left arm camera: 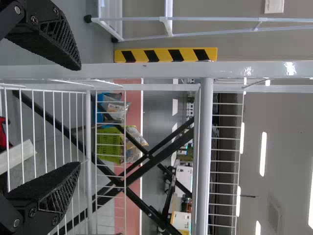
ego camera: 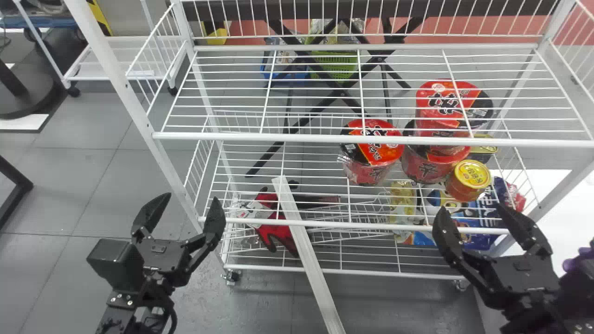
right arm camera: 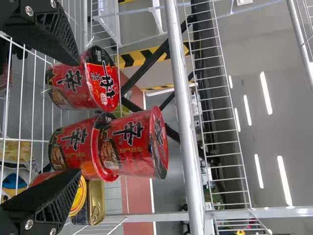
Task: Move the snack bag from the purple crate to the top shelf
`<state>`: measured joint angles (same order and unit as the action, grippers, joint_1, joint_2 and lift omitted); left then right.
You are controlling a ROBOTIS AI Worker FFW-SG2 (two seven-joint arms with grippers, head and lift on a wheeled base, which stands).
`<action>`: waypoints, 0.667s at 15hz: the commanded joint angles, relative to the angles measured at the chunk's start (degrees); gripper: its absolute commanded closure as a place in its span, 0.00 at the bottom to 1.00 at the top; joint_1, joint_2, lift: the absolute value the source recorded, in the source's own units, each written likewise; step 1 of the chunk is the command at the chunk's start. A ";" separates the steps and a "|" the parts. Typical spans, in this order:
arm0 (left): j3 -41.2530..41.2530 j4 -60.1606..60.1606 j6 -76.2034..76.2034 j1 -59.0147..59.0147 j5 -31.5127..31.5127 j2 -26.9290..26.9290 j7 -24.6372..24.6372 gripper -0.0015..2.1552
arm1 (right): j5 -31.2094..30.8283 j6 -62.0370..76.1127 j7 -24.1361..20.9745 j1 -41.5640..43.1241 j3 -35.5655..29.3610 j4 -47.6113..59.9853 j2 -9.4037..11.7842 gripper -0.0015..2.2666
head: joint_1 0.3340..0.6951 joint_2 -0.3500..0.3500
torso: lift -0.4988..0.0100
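I have both claws spread wide, with nothing between the fingers of either. My left claw (ego camera: 190, 202) is in front of the white rack, near its left post; my right claw (ego camera: 474, 212) is in front of the rack's right part, facing the noodle cups. At the head view's right edge, beside my right arm, is a part of the purple crate (ego camera: 575, 263). I cannot tell where the task's snack bag is, or whether it is among the packets (ego camera: 480, 234) low in the rack.

Above the cups runs the top shelf (ego camera: 306, 137), made of white wire. On the shelf below it, one red cup (ego camera: 371, 169) stands just left of two stacked ones (ego camera: 429, 164). A yellow-lidded can (ego camera: 469, 178) is close by them. Lower down, toward the left, lies a red and black glove (ego camera: 274, 232), near a long pale bar (ego camera: 306, 260) that is tilted.
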<state>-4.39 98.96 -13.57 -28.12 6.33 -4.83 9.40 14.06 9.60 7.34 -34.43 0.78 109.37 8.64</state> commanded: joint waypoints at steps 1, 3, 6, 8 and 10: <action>0.00 0.00 -0.18 -0.10 0.00 -0.09 0.00 0.06 | -0.44 -0.60 0.13 -0.20 -0.43 0.23 -0.03 0.01 | 1.00 0.58 | 0.08; 0.00 -0.09 -0.18 -0.10 0.00 -0.18 0.00 0.06 | -0.26 3.09 0.13 -0.47 -0.43 -0.47 0.06 0.01 | 1.00 0.57 | 0.08; 0.00 -0.09 0.00 -0.10 0.00 -0.18 0.00 0.06 | -0.09 11.88 0.83 -1.08 -0.25 -1.97 0.06 0.00 | 1.00 0.57 | 0.08; 0.00 -0.17 0.00 -0.10 0.00 -0.18 0.00 0.06 | -0.62 -0.60 0.30 -1.08 -0.51 0.58 0.06 0.00 | 1.00 0.56 | 0.09; 0.00 -0.26 0.00 -0.10 0.00 -0.27 0.00 0.06 | -1.06 1.51 -1.01 -0.99 -0.34 0.23 0.06 0.00 | 1.00 0.57 | 0.09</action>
<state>-4.39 98.78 -13.63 -28.21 6.33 -5.06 9.40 13.28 10.86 6.84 -35.51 0.39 109.64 8.72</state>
